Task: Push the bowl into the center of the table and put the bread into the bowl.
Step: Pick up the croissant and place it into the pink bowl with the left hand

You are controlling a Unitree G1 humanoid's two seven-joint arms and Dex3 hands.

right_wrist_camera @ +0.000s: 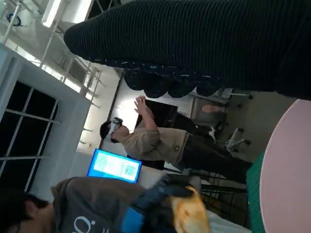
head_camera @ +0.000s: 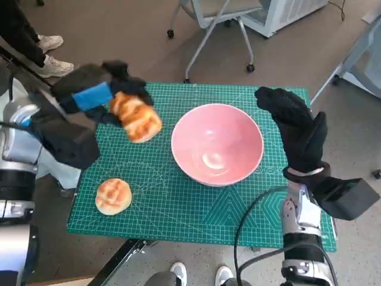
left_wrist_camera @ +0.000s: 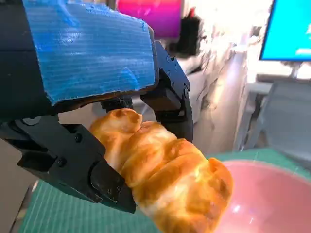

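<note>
A pink bowl stands near the middle of the green mat; its rim also shows in the left wrist view and the right wrist view. My left hand grips a golden croissant above the mat, left of the bowl. The croissant sits between the black fingers in the left wrist view. A round bun lies on the mat's near left part. My right hand hovers just right of the bowl, holding nothing, fingers extended.
Office chair legs stand beyond the table's far edge. A person's shoes are at far left, and feet show by the near edge. People and a screen appear in the right wrist view.
</note>
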